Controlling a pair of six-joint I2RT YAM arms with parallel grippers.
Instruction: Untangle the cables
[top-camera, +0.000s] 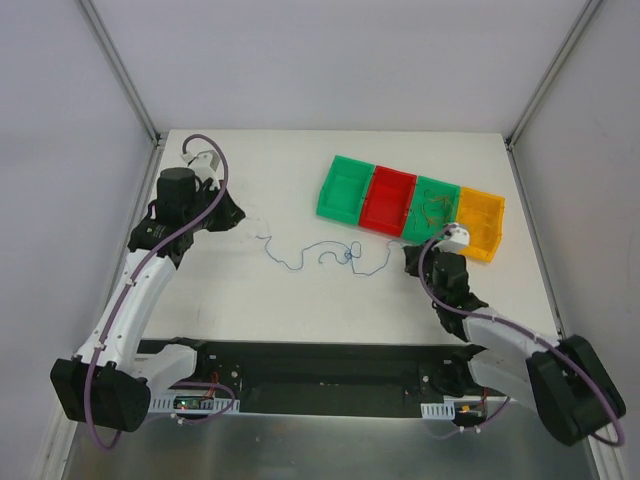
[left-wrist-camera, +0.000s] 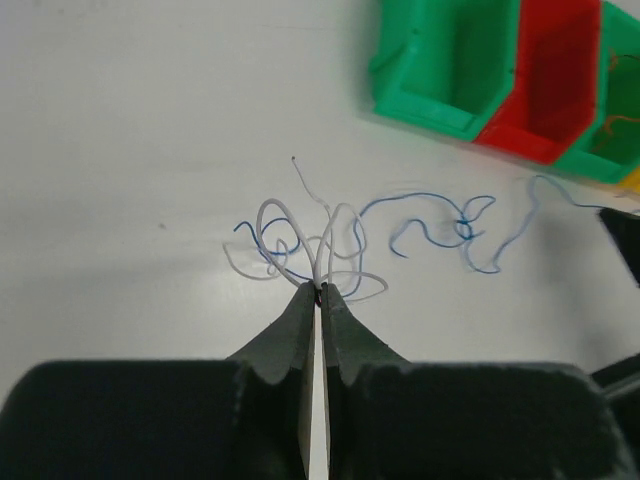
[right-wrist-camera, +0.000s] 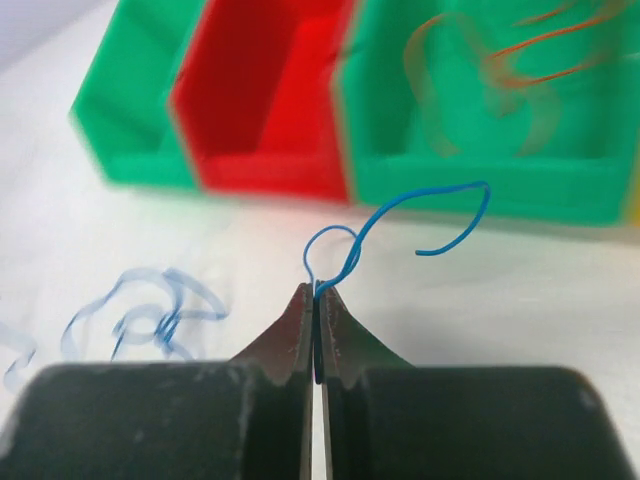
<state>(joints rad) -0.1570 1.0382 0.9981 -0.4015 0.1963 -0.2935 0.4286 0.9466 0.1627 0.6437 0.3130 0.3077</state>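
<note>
- Top external view: the cables (top-camera: 347, 256) stretch crosswise over the counter (top-camera: 300, 312), between both arms.
- The left gripper (left-wrist-camera: 318, 291) is clamped on the white strand (left-wrist-camera: 345, 212).
- The right gripper (right-wrist-camera: 317, 292) is clamped on the blue strand (right-wrist-camera: 400, 203).
- Drawing them apart sideways looks right.

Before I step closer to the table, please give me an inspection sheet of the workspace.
Surface: white table, with a row of four bins at its far right.
Job's things: blue cable lies loose across the table, with a small tangle midway; white strands loop at the left fingers; orange strands lie in the second green bin.
Clutter: nothing seen.
Grippers: left fingers shut on the white strands; right fingers shut on the blue cable's end.
Cables: purple arm cables run along both arms.
Surroundings: white walls with metal posts.
</note>
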